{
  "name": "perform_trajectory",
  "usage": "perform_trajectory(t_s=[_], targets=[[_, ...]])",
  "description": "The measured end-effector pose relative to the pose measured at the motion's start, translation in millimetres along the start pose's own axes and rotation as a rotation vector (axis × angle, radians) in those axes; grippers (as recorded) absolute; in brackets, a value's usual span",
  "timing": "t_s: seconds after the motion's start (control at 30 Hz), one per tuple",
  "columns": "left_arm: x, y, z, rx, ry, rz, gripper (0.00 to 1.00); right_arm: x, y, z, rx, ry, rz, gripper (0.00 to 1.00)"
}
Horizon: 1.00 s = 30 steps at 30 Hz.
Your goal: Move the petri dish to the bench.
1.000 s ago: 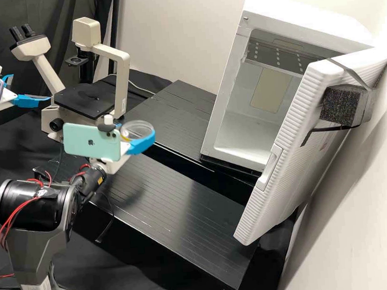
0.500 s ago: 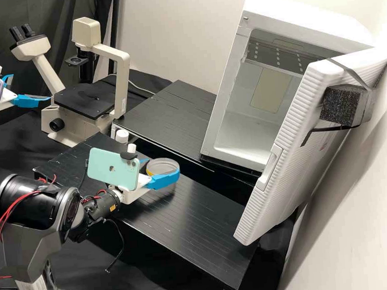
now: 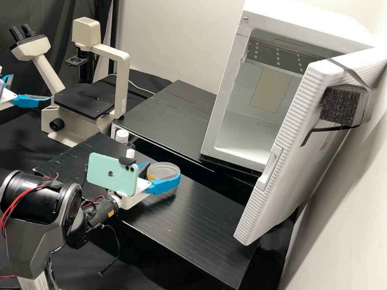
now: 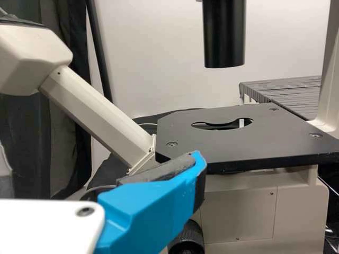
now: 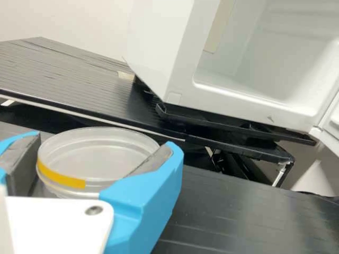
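In the high view my right gripper (image 3: 165, 170) holds the clear round petri dish (image 3: 160, 171) over the front black bench (image 3: 173, 223). Whether the dish touches the bench top I cannot tell. My right gripper (image 5: 106, 143) is shut on the dish (image 5: 95, 153) in the right wrist view, with a pad on either side and a yellow band on the rim. At the high view's left edge stands my left gripper (image 3: 31, 88), open, its fingers apart beside the microscope (image 3: 85, 99). The left wrist view shows one blue finger of the left gripper (image 4: 153, 206) in front of the microscope stage (image 4: 238, 143).
A white incubator (image 3: 226, 101) with its door (image 3: 289, 150) open stands at the right, on the rear black bench (image 3: 168, 115). A white-capped object (image 3: 122, 136) is by the gap between the benches. The microscope's arm (image 3: 123, 88) rises behind the right arm.
My right gripper has come from beside the microscope toward the right and front with the dish in it, then sunk slightly over the front bench. The left arm has stayed still.
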Motion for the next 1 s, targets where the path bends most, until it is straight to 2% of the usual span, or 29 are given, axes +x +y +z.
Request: perform_trajectory(t_s=[0.27,0.43,0.73,0.87,1.0], targets=[[0.0,0.0,0.0,0.0,0.0,0.0,1.0,-4.3,-1.9,-0.2,0.001,0.002,0.0,1.0],[0.0,0.0,0.0,0.0,0.0,0.0,1.0,-10.6,1.6,-3.1,0.017,0.005,0.017,1.0],[0.0,0.0,0.0,0.0,0.0,0.0,1.0,-25.8,25.6,-4.5,-0.001,-0.063,0.118,1.0],[0.0,0.0,0.0,0.0,0.0,0.0,1.0,-32.9,34.9,-5.1,0.045,-0.047,0.161,1.0],[0.0,0.0,0.0,0.0,0.0,0.0,1.0,-37.3,35.0,-3.0,0.128,0.005,0.158,1.0]])
